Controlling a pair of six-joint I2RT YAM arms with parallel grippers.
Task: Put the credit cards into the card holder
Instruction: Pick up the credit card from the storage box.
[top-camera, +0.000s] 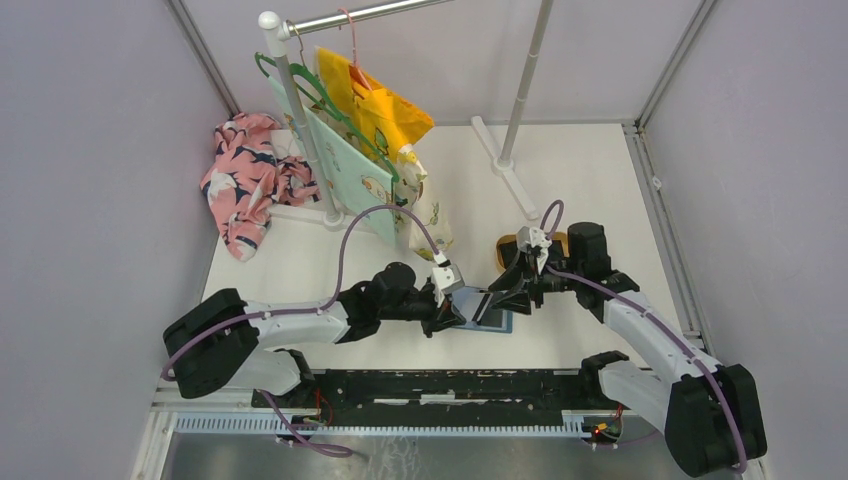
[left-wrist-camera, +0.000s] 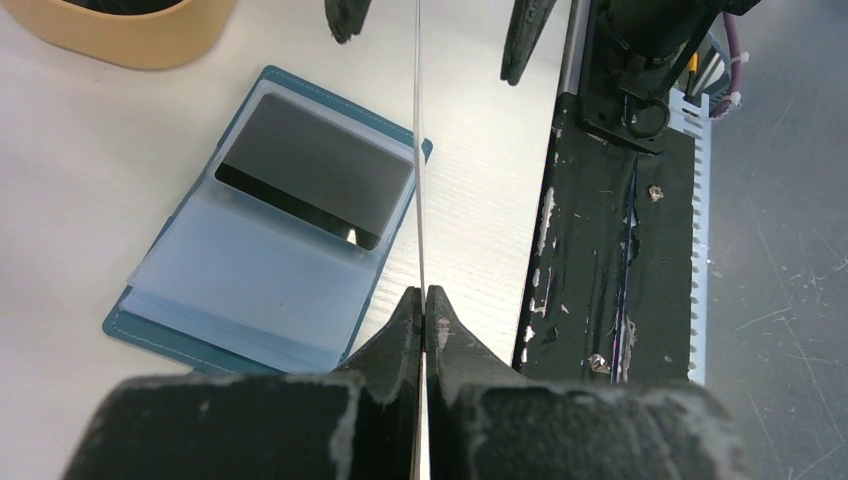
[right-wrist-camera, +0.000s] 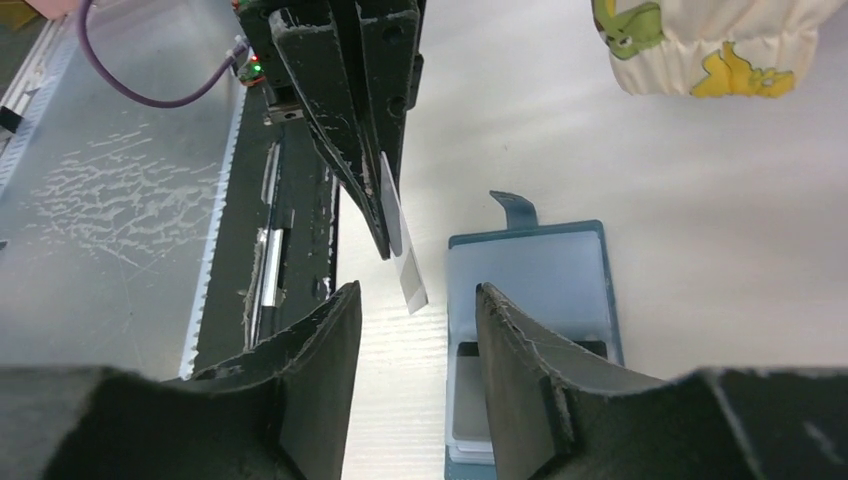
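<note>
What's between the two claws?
A thin card, pinched in the left claw, pointing toward the open right claw; the left wrist view shows it.

I count a dark card (left-wrist-camera: 300, 170) slotted in the one card holder (left-wrist-camera: 250, 290), upper middle of the left-wrist frame, and a second card (right-wrist-camera: 405, 260) pinched in my left hand (left-wrist-camera: 424, 300). That makes two credit cards and, with my right hand (right-wrist-camera: 418, 295), two hands. One tan tray (left-wrist-camera: 120, 35) sits at that frame's upper left. At the overhead view's upper left I count one clothes rack (top-camera: 304, 130), at least two hanging garments (top-camera: 390, 115), and one crumpled floral cloth (top-camera: 240, 180) on the tabletop (top-camera: 560, 170).
</note>
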